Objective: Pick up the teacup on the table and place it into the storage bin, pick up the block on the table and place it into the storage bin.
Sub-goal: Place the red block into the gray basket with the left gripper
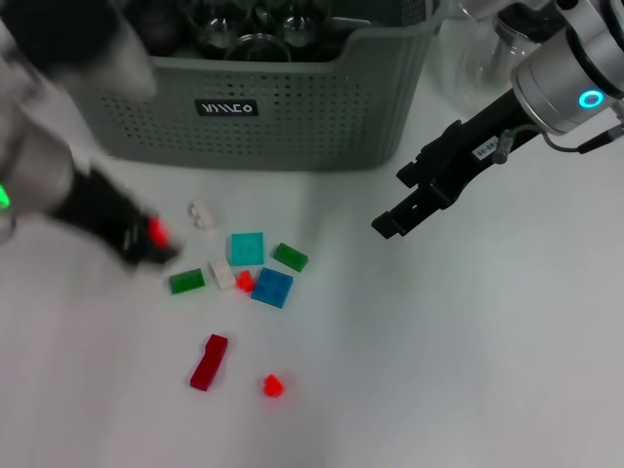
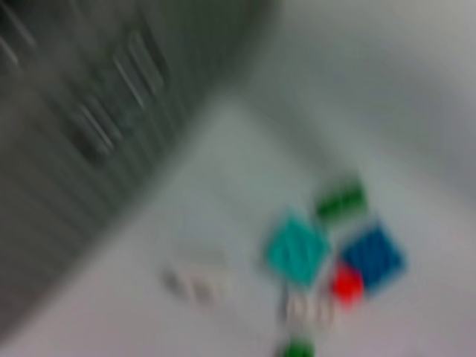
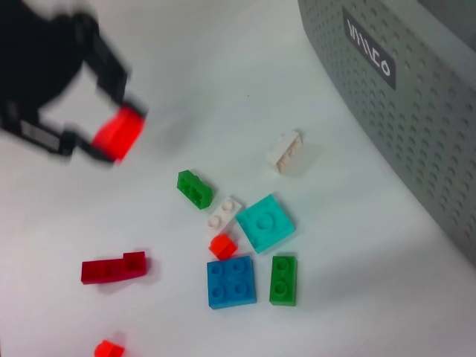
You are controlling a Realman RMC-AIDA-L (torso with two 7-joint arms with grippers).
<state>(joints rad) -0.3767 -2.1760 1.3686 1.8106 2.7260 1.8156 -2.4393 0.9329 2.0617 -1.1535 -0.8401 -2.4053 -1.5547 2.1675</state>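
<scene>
We see the left claw [image 1: 154, 237] clenched on a small red block [image 3: 119, 134], lifted off the white bench [image 1: 439, 370] at about nine o'clock from the scatter of bricks. We judge it is held high so it can clear the wall of the storage bin [image 1: 292, 117], which stands at twelve o'clock, well behind the bricks. The arm is blurred, so it appears to be in motion.

The right claw [image 1: 405, 210] hangs at about three o'clock, apart from everything; we cannot tell whether it is released or clenched, and it looks idle, kept out of the left arm's way.

Loose on the bench lie a teal plate brick [image 1: 247, 249], a blue plate brick [image 1: 272, 288], two green bricks [image 1: 290, 256], two white bricks [image 1: 201, 214] and a long dark-red brick [image 1: 209, 362] at six o'clock.

Glassware sits inside the bin (no teacup can be singled out there, nor on the bench).

The bin's black label [image 1: 226, 108] carries white lettering, seemingly inverted; we cannot read it with confidence.
</scene>
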